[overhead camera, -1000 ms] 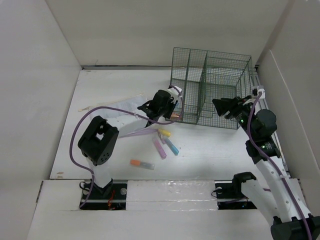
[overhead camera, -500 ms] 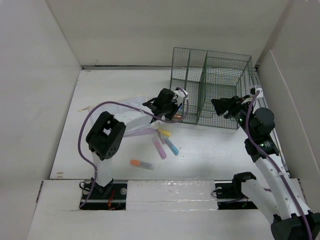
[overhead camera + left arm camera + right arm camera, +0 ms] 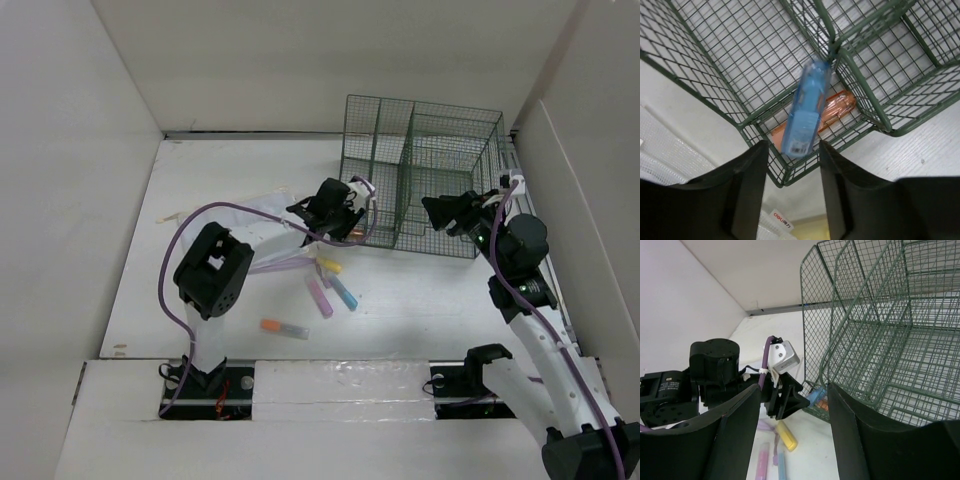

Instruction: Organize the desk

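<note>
On the white desk (image 3: 440, 300) stands a green wire-mesh basket (image 3: 420, 190). My left gripper (image 3: 350, 215) hovers at its front-left compartment, jaws open (image 3: 791, 150). Just beyond the fingertips a blurred blue marker (image 3: 806, 112) is loose, tilted inside that compartment above an orange marker (image 3: 835, 106). My right gripper (image 3: 437, 213) is open and empty (image 3: 795, 405) in front of the basket (image 3: 865, 340), facing the left gripper. Loose on the desk lie a yellow marker (image 3: 329, 266), a pink one (image 3: 319, 297), a blue one (image 3: 342, 293) and an orange one (image 3: 284, 328).
A white mesh pouch (image 3: 250, 215) lies left of the basket under the left arm. White wall panels (image 3: 70, 180) enclose the desk on three sides. A purple cable (image 3: 165, 270) loops off the left arm.
The left gripper shifted slightly right toward the basket, then opened and let go of the blue marker over the front-left compartment. The right arm barely moved.
</note>
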`<state>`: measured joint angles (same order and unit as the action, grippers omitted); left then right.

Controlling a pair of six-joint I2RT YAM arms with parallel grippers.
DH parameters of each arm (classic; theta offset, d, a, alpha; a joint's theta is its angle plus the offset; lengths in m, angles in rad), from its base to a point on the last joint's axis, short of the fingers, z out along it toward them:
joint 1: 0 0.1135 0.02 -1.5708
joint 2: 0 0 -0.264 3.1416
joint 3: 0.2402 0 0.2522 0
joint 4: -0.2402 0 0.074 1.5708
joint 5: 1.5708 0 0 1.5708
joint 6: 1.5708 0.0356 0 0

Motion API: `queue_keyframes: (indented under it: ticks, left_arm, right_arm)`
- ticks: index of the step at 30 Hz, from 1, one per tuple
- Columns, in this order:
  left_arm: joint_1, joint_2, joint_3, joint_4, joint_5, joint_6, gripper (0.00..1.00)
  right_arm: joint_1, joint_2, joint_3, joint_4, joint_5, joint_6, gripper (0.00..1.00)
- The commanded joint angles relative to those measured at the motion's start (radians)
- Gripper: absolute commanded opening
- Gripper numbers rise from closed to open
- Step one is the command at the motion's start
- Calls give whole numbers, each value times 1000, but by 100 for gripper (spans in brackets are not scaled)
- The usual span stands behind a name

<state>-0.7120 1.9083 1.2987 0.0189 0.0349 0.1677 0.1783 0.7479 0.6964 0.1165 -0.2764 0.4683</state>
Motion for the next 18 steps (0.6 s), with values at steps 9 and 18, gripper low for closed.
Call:
queue_keyframes:
  ticks: [9, 18]
  left_arm:
    - [-9, -129, -44, 45, -133, -48, 54]
    - [-41, -575, -260, 285, -233, -383, 41]
  right_arm:
    - [20, 8, 9, 66, 0, 3, 60]
    - [142, 111, 25, 45, 58, -46, 7]
